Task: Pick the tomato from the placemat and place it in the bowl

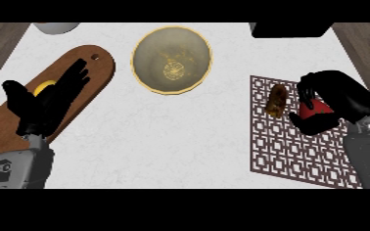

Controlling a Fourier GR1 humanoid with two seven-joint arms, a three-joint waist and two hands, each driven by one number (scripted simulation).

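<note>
A red tomato (315,109) lies on the dark patterned placemat (289,151) at the right, mostly hidden by my right hand (334,98), whose fingers and thumb curl round it. The olive bowl (172,60) with a yellow rim stands at the top centre, empty, well left of that hand. My left hand (45,98) rests open at the left, fingers up, over a wooden board.
A brown oblong food item (276,100) lies on the placemat just left of the tomato. The wooden cutting board (86,73) at the left carries a yellow object (45,86), partly hidden. A black object (289,29) sits at the top right, a grey one (56,27) at the top left.
</note>
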